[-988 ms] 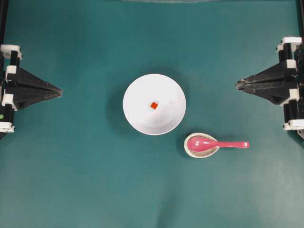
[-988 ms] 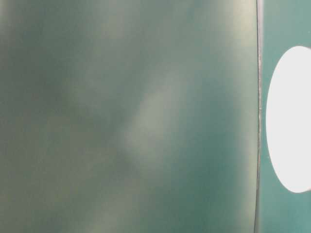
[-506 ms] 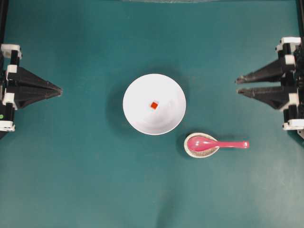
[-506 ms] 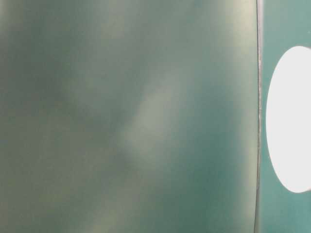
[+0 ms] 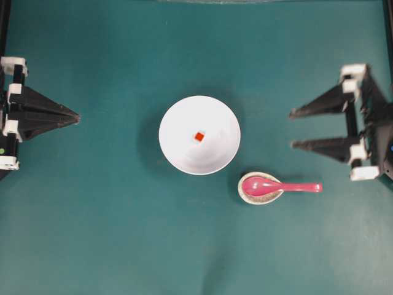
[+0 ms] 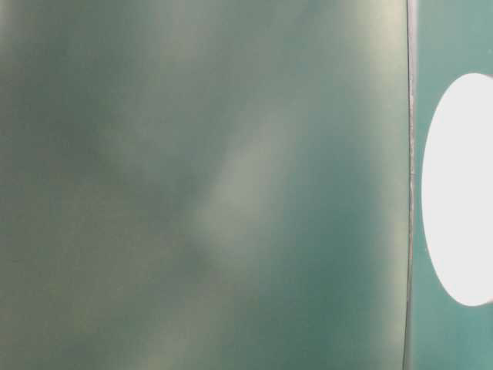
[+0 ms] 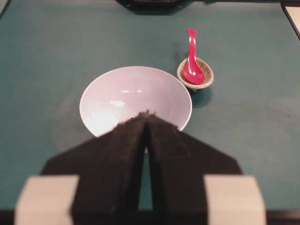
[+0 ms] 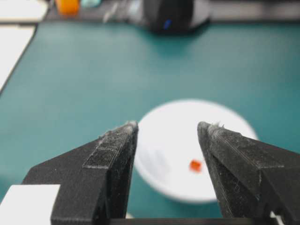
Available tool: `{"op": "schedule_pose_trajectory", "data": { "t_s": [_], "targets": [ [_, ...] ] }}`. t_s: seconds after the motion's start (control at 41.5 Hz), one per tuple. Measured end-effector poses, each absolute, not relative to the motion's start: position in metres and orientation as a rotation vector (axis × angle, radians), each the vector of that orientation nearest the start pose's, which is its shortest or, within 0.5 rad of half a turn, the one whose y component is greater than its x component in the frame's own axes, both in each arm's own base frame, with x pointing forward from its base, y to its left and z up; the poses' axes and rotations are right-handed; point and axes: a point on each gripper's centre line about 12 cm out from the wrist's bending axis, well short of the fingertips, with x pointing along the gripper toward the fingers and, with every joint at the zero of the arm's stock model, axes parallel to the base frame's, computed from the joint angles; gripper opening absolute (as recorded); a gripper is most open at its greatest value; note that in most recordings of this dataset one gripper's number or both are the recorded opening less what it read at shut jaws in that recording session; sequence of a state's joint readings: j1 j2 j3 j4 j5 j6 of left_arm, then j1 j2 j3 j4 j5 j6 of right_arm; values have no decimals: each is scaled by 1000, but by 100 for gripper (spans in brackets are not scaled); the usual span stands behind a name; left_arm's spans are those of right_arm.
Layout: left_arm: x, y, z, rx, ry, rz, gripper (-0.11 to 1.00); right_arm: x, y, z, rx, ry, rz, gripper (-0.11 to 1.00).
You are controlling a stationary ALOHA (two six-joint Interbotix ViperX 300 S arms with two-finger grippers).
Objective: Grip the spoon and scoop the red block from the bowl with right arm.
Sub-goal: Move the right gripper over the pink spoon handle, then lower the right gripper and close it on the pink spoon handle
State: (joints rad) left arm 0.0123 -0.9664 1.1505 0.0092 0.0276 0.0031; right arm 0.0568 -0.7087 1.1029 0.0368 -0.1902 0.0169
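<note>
Overhead view: bare teal mat surrounds the round white bowl point(image 5: 199, 135); glossy pink-red plastic spoon point(image 5: 279, 185) lies apart from the wide-open, empty right gripper point(image 5: 291, 128); left gripper point(image 5: 78, 116) closed, empty.

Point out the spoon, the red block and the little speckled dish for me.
spoon point(image 5: 298, 186), overhead view, middle of its handle.
red block point(image 5: 199, 136), overhead view, its top face, inside the white bowl.
speckled dish point(image 5: 245, 195), overhead view, its rim beneath the spoon's scoop.

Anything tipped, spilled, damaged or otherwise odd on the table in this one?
Nothing stands out. The red block sits inside the upright bowl, and the spoon rests in its small speckled dish beside it. The table-level view is just blurred.
</note>
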Motion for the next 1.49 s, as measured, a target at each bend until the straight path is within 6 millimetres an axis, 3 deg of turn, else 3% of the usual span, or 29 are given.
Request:
{"op": "schedule_pose_trajectory", "data": {
  "t_s": [0.362,0.747,1.013,1.495],
  "targets": [
    [198,2,267,11,212,11,0,230,42,182,204,209,79,59],
    [198,2,267,8,212,11,0,221,63,126,237,293,13,58],
    [197,2,266,8,213,11,0,218,68,103,199,364,-17,59],
    [198,2,266,9,215,11,0,210,68,84,116,487,-4,58]
  ]
}}
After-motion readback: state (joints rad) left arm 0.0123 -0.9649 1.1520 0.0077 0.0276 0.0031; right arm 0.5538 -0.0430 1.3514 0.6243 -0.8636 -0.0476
